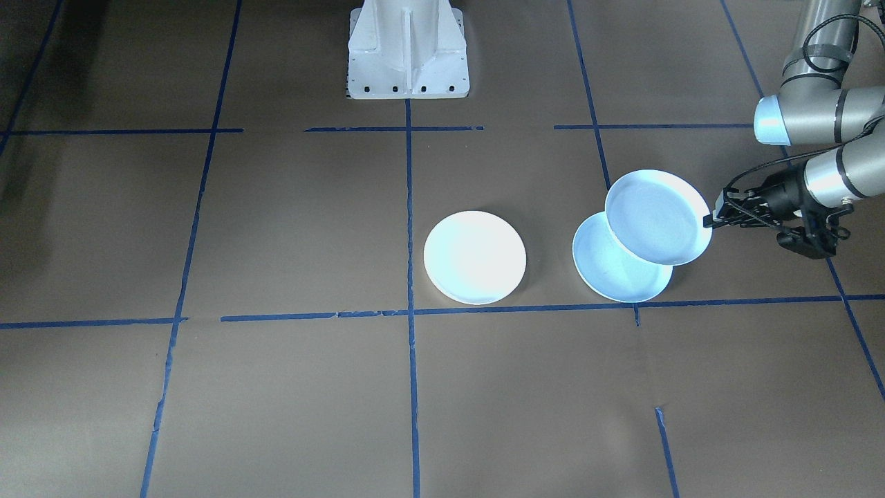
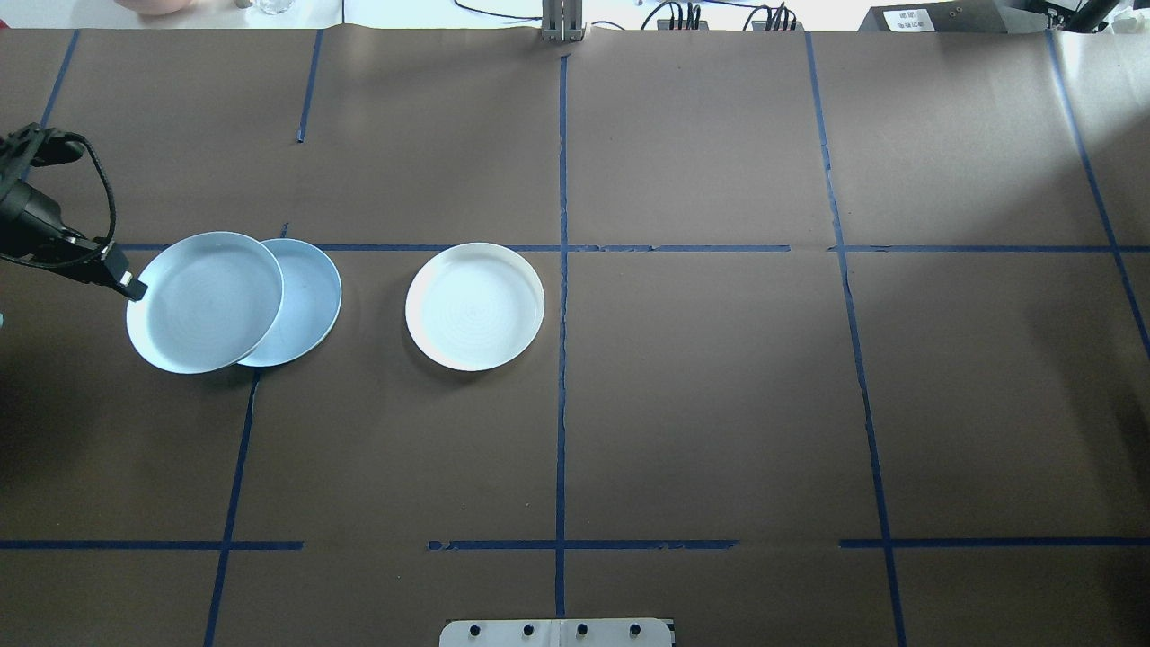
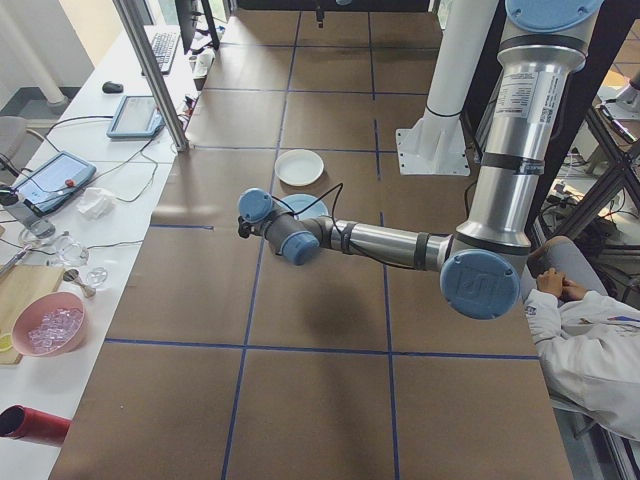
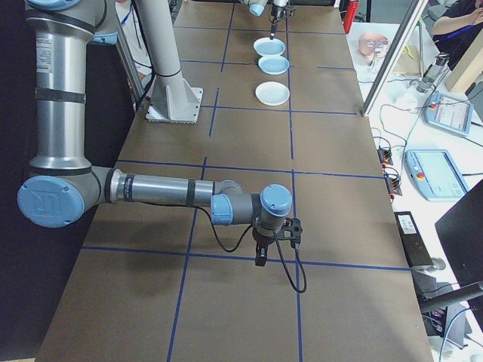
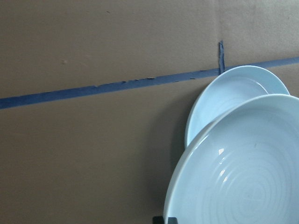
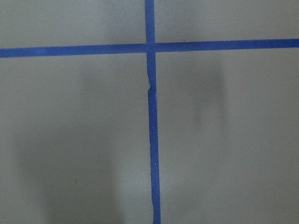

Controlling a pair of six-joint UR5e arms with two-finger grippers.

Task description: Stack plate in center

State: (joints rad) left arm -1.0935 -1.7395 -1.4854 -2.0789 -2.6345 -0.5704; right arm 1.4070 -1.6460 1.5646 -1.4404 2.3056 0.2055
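Note:
A pale blue plate (image 1: 657,218) (image 2: 205,301) (image 5: 243,177) hangs tilted above the table, my left gripper (image 1: 712,221) (image 2: 135,289) shut on its outer rim. It partly overlaps a second pale blue plate (image 1: 608,273) (image 2: 310,301) (image 5: 229,93) lying flat on the brown table. A white plate (image 1: 474,257) (image 2: 474,305) (image 3: 299,167) lies near the table's centre line, apart from both. My right gripper (image 4: 260,260) shows only in the exterior right view, pointing down near the table far from the plates; I cannot tell whether it is open or shut.
Blue tape lines (image 2: 561,270) divide the brown table into squares. The robot's white base (image 1: 408,52) (image 2: 557,632) stands at the table's edge. A seated person (image 3: 590,330) is beside the base. A side bench holds tablets and a pink bowl (image 3: 47,325).

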